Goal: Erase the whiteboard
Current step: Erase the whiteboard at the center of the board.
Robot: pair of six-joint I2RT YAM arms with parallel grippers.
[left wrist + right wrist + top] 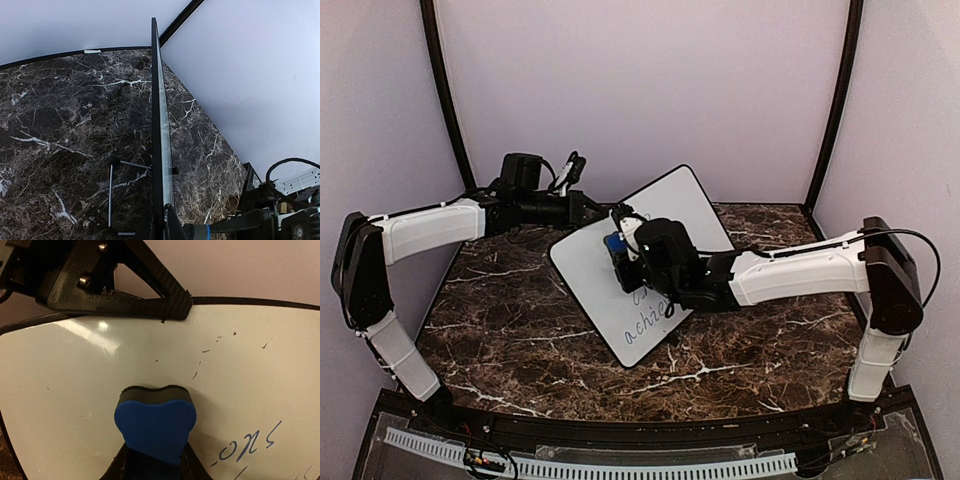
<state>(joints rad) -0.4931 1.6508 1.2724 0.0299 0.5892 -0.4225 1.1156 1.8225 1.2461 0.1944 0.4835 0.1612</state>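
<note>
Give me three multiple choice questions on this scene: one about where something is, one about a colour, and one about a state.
1. Where on the whiteboard is there handwriting?
A. toward its near end
B. at its far corner
C. nowhere
2. What colour is the eraser?
A. red
B. blue
C. yellow
3. How is the left gripper?
A. open over the table
B. holding the eraser
C. shut on the whiteboard's edge

Answers:
1 A: the top view shows script only toward the near end.
2 B: its foam face is blue in the right wrist view.
3 C: the left wrist view shows it clamping the board edge-on.
</note>
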